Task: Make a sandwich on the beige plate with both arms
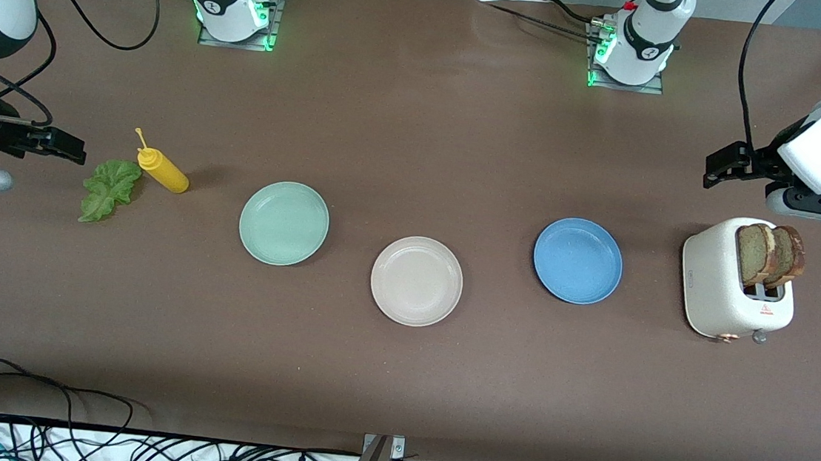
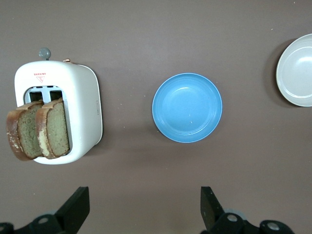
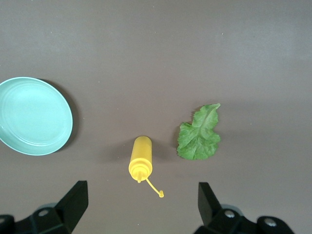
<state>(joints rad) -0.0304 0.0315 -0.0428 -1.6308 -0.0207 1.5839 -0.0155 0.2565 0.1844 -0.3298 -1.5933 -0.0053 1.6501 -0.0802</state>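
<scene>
While both my arms hang idle, toaster (image 1: 736, 289) with two bread slices (image 1: 769, 254) sits toward left arm's end from beige plate (image 1: 416, 281); lettuce leaf (image 1: 109, 189) toward right arm's end. Left gripper (image 2: 144, 212) spread above toaster; right gripper (image 3: 141, 207) spread near lettuce.

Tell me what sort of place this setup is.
Most likely a robotics lab staging a mock kitchen task, not a real kitchen. Two arm bases are bolted to the brown-covered table, loose cables run along its edge, and props are spread out in a row: a toaster holding bread slices, three plates, a lettuce leaf.
</scene>
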